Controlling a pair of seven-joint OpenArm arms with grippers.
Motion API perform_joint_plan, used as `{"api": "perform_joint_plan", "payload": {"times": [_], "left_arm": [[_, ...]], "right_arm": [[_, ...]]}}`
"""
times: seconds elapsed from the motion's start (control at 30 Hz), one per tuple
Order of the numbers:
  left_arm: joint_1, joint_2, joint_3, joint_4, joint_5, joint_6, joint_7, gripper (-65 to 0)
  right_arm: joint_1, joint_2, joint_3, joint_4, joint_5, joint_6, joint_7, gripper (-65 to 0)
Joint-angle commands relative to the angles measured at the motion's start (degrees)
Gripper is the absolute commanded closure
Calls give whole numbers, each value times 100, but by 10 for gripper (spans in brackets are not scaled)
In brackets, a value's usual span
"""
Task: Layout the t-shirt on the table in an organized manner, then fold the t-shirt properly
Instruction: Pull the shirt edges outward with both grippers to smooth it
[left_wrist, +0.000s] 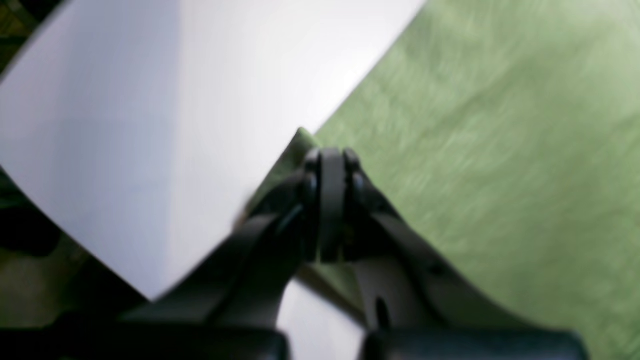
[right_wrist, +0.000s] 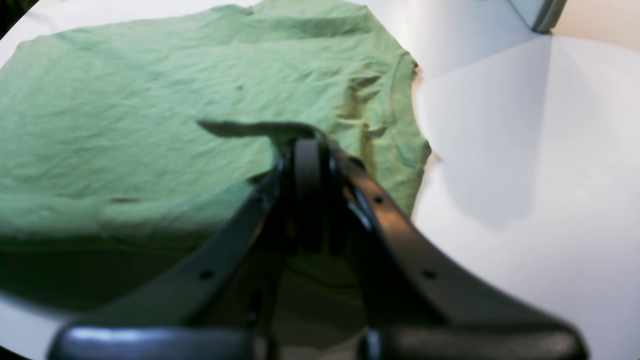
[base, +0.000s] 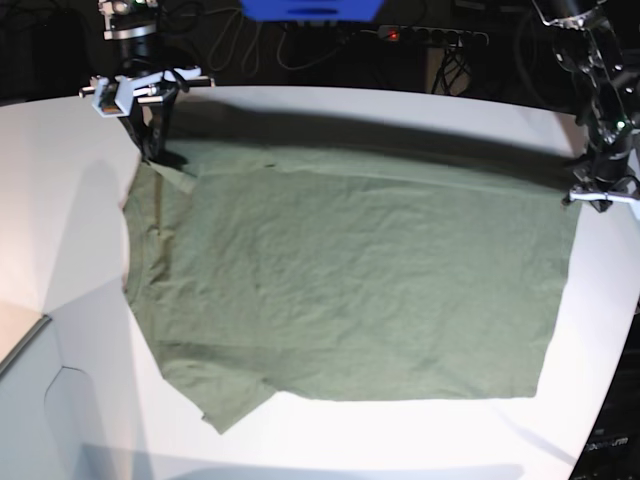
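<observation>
Base view: t-shirt (base: 350, 290) lies spread flat across most of the table (base: 60, 220), olive green, lightly wrinkled. Neck/shoulder end at frame left, hem at frame right. One sleeve sticks out at lower left, toward the near table edge. Far edge of the shirt runs along the upper part of the frame in shadow.

Right gripper (base: 160, 152) sits at upper left of the base view, over the far-left corner of the shirt. Right wrist view: jaws pressed together on a small flap of green fabric, pinched at the tips (right_wrist: 307, 142), flap lifted and curling to the left of the frame. Collar seam visible to the right of the jaws, white table beyond it.

Left gripper (base: 598, 195) is at the right edge of the base view, at the far hem corner. Left wrist view is motion-blurred, but jaws are closed (left_wrist: 331, 160) with a corner of the shirt poking up just beyond the tips; pinching the shirt edge there. Fabric fills the right of that frame, bare table the left.

Grey panel (base: 22, 345) at the table's lower-left corner, well apart from the shirt.
</observation>
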Motion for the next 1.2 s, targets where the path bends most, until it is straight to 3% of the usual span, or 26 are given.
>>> {"api": "perform_joint_plan", "payload": {"times": [0.0,0.23,0.43,0.57,0.77,0.93,1.1,1.17], "left_arm": [[47,-30,-66,191,5,-6,-113,0],[442,234,-506,921,-4,-6,-113,0],[548,454,-849,1413,-4,-14,-122,0],[477,445,-822,1492,-4,-14,-139,0],[47,392,-787,1475,5,-14,-122,0],[-235,392,-787,1439,32,-14,-113,0],[-120,445,-787,1439,5,-14,-104,-7],[55,445,-787,1396,5,-14,10,-41]], "right_arm": [[-22,5,16,96,56,-1,214,0],[-31,5,51,158,64,-1,258,0],[-75,-4,25,220,64,-1,821,0],[101,14,16,220,64,-1,873,0],[646,251,7,167,47,7,759,0],[1085,374,33,184,47,7,91,0],[1033,383,42,176,47,7,-59,0],[927,374,16,176,47,7,-59,0]]}}
